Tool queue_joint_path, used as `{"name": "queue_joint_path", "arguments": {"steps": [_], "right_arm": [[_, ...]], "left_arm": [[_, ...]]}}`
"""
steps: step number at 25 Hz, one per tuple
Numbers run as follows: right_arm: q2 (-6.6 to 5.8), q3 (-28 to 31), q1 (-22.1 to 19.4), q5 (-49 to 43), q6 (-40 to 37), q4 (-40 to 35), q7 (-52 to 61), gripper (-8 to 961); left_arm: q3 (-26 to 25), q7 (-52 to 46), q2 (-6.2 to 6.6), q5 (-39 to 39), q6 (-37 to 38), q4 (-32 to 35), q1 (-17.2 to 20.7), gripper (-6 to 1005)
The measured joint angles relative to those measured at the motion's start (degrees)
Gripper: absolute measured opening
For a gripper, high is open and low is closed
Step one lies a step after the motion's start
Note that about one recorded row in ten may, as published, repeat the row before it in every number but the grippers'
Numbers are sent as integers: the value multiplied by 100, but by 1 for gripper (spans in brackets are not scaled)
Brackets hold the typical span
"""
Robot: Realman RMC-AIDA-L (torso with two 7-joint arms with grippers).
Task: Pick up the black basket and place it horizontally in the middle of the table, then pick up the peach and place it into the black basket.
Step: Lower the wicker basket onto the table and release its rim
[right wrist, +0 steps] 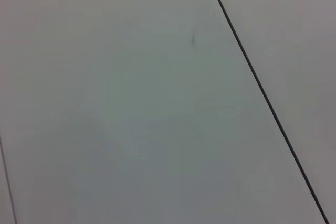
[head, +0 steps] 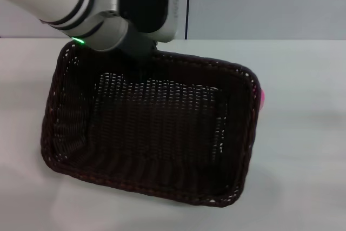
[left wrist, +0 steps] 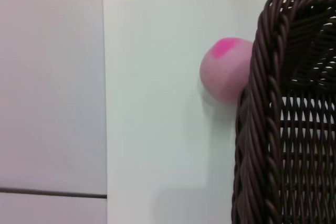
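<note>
The black basket [head: 146, 128] fills the middle of the head view on the white table [head: 303, 133], its long side running left to right and slightly skewed. My left gripper [head: 144, 53] sits at the basket's far rim, its dark body meeting the braid. The peach [head: 262, 99] shows as a pink sliver just outside the basket's right end. In the left wrist view the peach [left wrist: 226, 69] rests on the table [left wrist: 157, 129] against the outer wall of the basket [left wrist: 283, 129]. The right gripper is out of view.
A pale wall with a dark vertical seam [head: 187, 4] stands behind the table's far edge. Bare tabletop lies right of the basket and in front of it. The right wrist view shows only a plain pale surface with a dark seam [right wrist: 262, 98].
</note>
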Motion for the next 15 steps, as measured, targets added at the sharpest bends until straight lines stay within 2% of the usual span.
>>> {"name": "queue_joint_path", "arguments": {"steps": [7,15], "right_arm": [[0,-73,13,0,-9,0,5,711],[0,-119,18,1,18,0,4,712]], "left_arm": [[308,-1059,-4,350,-43,100,-49,167],[510,-1425,-6,509,-76,119,-41,162]]}}
